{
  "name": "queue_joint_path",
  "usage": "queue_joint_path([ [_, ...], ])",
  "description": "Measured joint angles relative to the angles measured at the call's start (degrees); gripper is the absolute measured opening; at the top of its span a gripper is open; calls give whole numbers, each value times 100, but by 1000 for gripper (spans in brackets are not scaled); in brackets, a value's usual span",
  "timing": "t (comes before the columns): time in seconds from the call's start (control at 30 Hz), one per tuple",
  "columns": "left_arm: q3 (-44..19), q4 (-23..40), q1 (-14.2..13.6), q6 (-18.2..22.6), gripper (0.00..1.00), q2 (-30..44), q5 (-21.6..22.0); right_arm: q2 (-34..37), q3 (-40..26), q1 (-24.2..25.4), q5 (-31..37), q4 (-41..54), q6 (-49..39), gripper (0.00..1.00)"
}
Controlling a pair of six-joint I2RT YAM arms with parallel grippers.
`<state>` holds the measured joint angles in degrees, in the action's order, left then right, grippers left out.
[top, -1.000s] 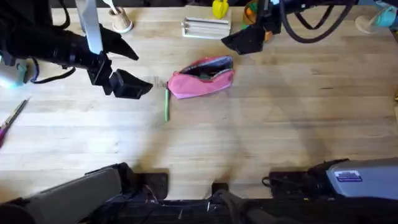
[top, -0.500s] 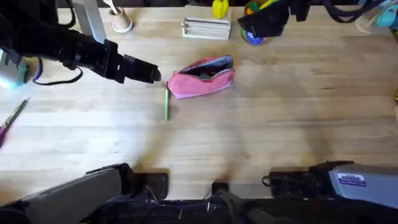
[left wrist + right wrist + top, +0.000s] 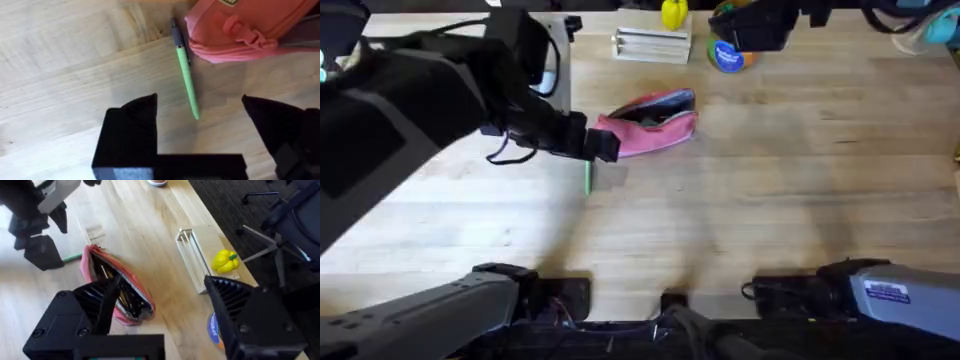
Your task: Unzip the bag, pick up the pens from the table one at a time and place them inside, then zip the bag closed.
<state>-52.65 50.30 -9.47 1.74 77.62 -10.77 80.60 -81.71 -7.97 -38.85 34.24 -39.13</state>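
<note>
My left claw (image 3: pixel 200 117) hangs spread wide just over the green pen (image 3: pixel 185 75), a finger on either side, so I judge I am lining up to close on it. The pen lies flat on the surface (image 3: pixel 770 190), its dark end touching the bag's (image 3: pixel 650 122) near end, toward the far edge and left of middle. The bag lies unzipped, mouth gaping, and several pens (image 3: pixel 122 297) already sit inside it, so this green one looks like the last to go in. My right claw (image 3: pixel 155 312) is also spread wide and empty, held high near the far edge, perhaps to steady the opening
</note>
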Motion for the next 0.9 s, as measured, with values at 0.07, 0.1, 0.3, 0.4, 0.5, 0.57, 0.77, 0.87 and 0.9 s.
queue_joint_path([
  [0.07,149,-143,-362,-328,996,0,339,0,0,0,0,-4,17,998],
  [0.1,202,-200,-540,-461,995,0,520,0,0,0,0,-11,17,997],
  [0.3,407,-559,-1348,-904,995,0,1407,0,0,0,0,-165,20,997],
  [0.4,528,-744,-1390,-1064,995,0,1570,0,0,0,0,-185,20,997],
  [0.5,717,-940,-1384,-1243,995,0,1671,0,0,0,0,-199,20,997],
  [0.57,827,-987,-1386,-1339,994,0,1691,0,0,0,0,-205,20,997],
  [0.77,863,-1046,-1386,-1475,993,0,1684,0,0,0,0,-212,20,997],
  [0.87,865,-1078,-1386,-1509,993,0,1675,0,0,0,0,-212,20,997],
  [0.9,865,-1125,-1386,-1518,993,0,1675,0,0,0,0,-212,20,998],
])
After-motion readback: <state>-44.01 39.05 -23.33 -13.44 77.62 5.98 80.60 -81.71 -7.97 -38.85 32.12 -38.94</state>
